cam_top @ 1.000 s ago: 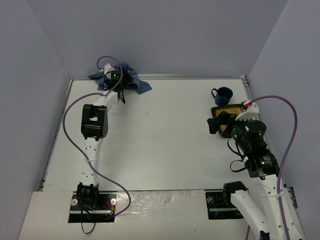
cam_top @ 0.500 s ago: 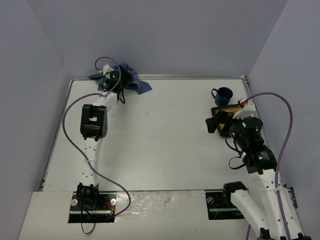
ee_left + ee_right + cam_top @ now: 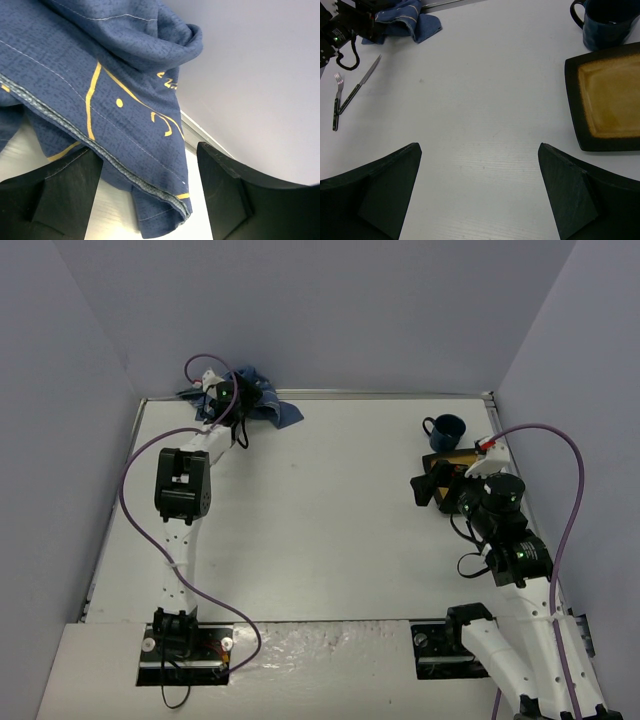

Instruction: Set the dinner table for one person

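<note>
The dinner table (image 3: 320,510) is a large white top with a thin metal rim. A blue cloth (image 3: 278,412) with yellow print lies crumpled in its far left corner. My left gripper (image 3: 232,395) is over that cloth. In the left wrist view a hemmed fold of the cloth (image 3: 125,75) hangs between the fingers of the left gripper (image 3: 148,165), which is open, with a gap beside the right finger. My right gripper (image 3: 428,488) hovers open over bare table (image 3: 479,146), just left of a square black and amber plate (image 3: 612,95).
A dark blue mug (image 3: 447,428) stands behind the plate (image 3: 458,460) at the far right. A fork (image 3: 337,102) and a knife (image 3: 362,85) lie side by side near the cloth (image 3: 410,20). Grey walls close in the back and both sides.
The left arm has shifted slightly toward the back left corner and its jaws have narrowed around the cloth. The right arm moved a little to the left, then held still.
</note>
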You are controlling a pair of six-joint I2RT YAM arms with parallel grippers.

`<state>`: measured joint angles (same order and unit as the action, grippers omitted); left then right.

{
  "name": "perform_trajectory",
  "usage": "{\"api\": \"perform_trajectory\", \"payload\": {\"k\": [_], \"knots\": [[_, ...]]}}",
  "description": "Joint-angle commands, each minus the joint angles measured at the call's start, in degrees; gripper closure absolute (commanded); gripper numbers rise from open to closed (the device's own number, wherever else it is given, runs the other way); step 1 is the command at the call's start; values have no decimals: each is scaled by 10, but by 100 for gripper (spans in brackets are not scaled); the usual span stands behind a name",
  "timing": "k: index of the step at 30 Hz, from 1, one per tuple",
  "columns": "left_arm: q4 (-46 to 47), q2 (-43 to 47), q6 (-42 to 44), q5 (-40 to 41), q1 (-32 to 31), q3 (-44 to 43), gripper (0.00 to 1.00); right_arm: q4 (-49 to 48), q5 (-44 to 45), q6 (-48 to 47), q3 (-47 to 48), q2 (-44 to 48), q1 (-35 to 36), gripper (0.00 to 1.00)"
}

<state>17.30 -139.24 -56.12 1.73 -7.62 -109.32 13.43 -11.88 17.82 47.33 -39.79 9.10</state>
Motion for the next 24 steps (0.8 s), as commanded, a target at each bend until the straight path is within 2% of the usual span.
{"api": "perform_trajectory", "payload": {"k": [1, 8, 14, 24], "knots": [[49, 55, -18, -14, 5, -17, 31, -47, -6, -2, 4, 1, 4, 0], [68, 70, -28, -15, 5, 9, 35, -46, -6, -3, 1, 4, 4, 0], [57, 56, -28, -13, 6, -12, 38, -47, -4, -3, -1, 4, 4, 0], [79, 37, -43, -17, 5, -31, 59, -47, -4, 1, -5, 10, 4, 0]]}}
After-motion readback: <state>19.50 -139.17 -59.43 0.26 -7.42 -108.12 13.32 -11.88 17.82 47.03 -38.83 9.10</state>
